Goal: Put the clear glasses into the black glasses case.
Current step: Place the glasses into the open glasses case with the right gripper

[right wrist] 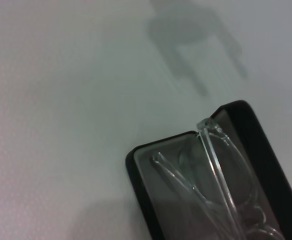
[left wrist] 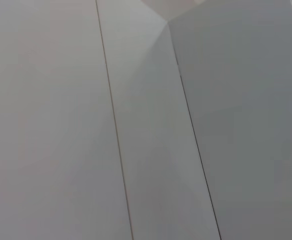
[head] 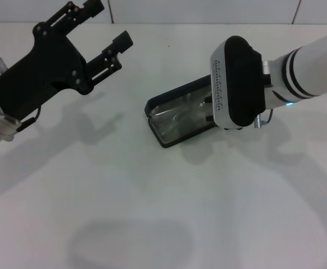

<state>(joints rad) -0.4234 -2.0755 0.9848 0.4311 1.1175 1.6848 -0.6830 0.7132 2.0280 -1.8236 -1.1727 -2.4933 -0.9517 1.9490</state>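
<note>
The black glasses case point(head: 162, 136) lies open on the white table, mid-right in the head view. The clear glasses point(head: 180, 119) lie folded inside it on the greyish lining. The right wrist view looks down on the case point(right wrist: 142, 192) with the clear glasses point(right wrist: 218, 170) resting in its tray, arms crossing the lens. My right arm reaches in from the right, its wrist housing covering the case's right end and hiding the gripper. My left gripper point(head: 108, 35) hangs raised at the upper left, open and holding nothing, well away from the case.
The white table point(head: 152, 213) spreads around the case. A tiled wall point(left wrist: 136, 125) with dark seams fills the left wrist view and runs along the back edge in the head view.
</note>
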